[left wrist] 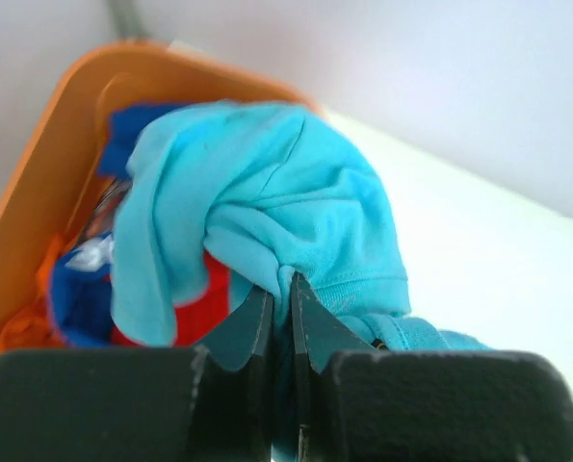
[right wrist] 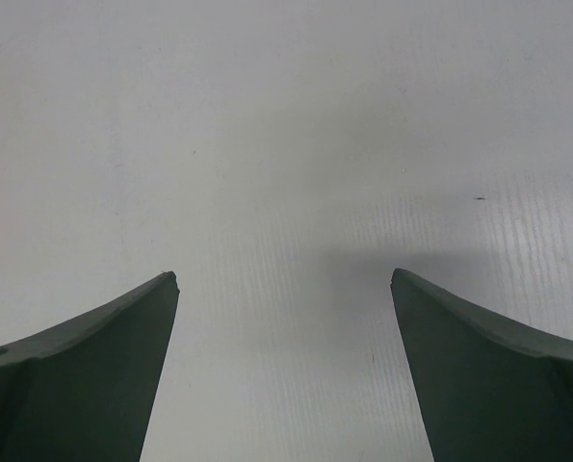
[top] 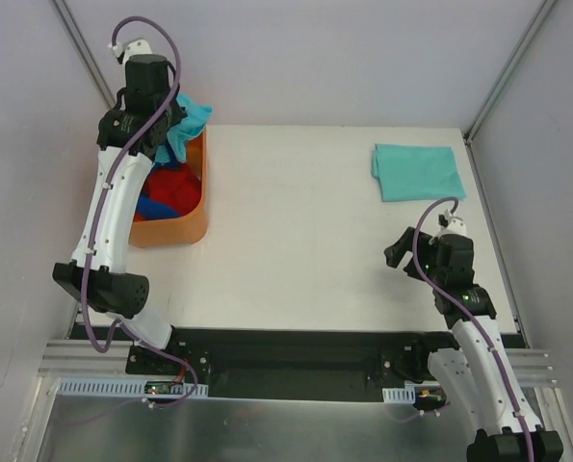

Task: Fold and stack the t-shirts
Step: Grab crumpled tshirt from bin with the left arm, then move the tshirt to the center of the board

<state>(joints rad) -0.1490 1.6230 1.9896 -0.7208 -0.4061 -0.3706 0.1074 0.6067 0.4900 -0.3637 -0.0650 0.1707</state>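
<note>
The left gripper is pinched shut on a bunched fold of a teal t-shirt, which hangs above the other clothes in the orange bin at the far-left corner of the tabletop. Under the shirt lie a red garment and a royal-blue garment. The second teal t-shirt lies folded flat near the far-right corner. The right gripper hovers over bare tabletop near the right edge, its fingers spread wide and holding nothing.

The shirt looks thin, light and limp, so it will likely sag and drape from wherever it is held and keep no shape of its own. The present grip takes a thick gather near what seems to be a hemmed edge, which should hold without slipping. For spreading it flat, a hold at the shoulders or along the hem would probably serve better. The cloth may drag the neighbouring garments out of the bin.
</note>
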